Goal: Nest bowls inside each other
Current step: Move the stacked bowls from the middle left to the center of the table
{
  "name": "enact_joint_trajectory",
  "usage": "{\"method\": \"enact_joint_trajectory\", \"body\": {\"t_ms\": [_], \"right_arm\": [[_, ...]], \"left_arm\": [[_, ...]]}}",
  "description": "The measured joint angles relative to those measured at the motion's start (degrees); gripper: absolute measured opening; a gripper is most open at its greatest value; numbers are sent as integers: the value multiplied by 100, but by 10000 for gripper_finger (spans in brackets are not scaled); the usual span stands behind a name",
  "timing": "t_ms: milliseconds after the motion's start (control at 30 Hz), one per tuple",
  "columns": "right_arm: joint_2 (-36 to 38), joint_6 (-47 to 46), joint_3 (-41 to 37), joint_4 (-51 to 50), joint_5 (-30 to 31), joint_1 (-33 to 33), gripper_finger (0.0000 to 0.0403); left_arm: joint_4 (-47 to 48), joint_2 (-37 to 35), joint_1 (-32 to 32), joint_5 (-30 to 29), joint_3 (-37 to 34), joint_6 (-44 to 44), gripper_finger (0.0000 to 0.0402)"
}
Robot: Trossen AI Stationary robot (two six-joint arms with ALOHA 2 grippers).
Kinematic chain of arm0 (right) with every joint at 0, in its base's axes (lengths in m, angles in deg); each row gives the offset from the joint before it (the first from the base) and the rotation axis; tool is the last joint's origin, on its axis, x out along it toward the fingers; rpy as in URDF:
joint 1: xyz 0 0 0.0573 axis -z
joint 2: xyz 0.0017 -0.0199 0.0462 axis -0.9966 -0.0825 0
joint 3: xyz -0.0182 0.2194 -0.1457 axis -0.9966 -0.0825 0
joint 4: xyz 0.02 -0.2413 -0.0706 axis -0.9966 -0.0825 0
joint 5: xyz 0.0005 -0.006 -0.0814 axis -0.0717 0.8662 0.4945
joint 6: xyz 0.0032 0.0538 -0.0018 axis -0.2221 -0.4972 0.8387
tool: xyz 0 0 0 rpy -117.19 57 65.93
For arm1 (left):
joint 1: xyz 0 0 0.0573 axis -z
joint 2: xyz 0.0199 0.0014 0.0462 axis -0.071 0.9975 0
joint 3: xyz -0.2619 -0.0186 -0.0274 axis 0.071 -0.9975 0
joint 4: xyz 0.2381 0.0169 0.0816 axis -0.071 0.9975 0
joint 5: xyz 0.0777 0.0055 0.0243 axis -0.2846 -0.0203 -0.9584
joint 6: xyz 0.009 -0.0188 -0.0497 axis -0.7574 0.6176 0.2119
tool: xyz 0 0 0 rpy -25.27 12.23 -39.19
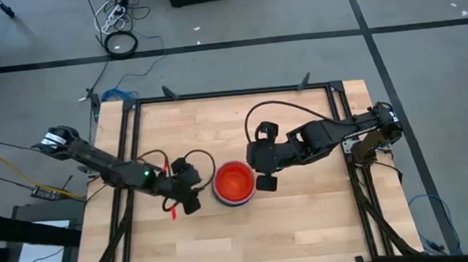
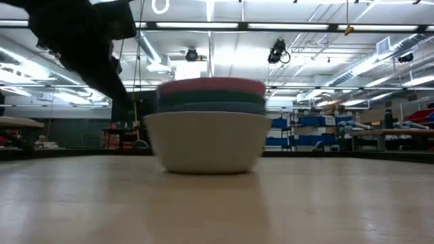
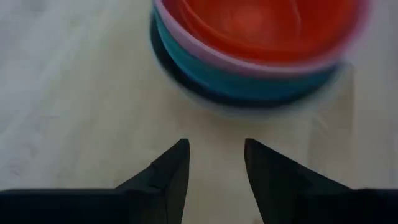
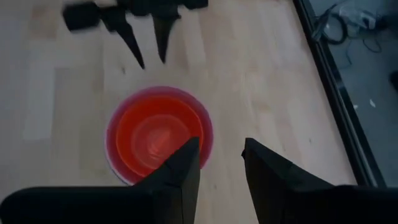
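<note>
Nested bowls (image 1: 234, 183) mid-table (image 1: 307, 225); left gripper (image 1: 191, 202) beside, right gripper (image 1: 264, 182) opposite.

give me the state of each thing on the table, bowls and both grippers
bowl stack: nested, upright on the table, orange-red bowl innermost on top, pale bowl outermost at the bottom
left gripper: open, empty, beside the stack, not touching it
right gripper: open, empty, over the stack's edge
</note>
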Motion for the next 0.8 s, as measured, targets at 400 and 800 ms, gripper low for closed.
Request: {"method": "enact_joint_trajectory", "body": {"t_ms": [400, 800], "right_arm": [[2, -984, -1189, -846, -1874, -23, 112], [-12, -340, -3482, 2609, -3161, -273, 110]], "left_arm": [[1213, 0, 159, 800, 702, 512, 163], [1102, 0, 155, 504, 752, 362, 163]]}}
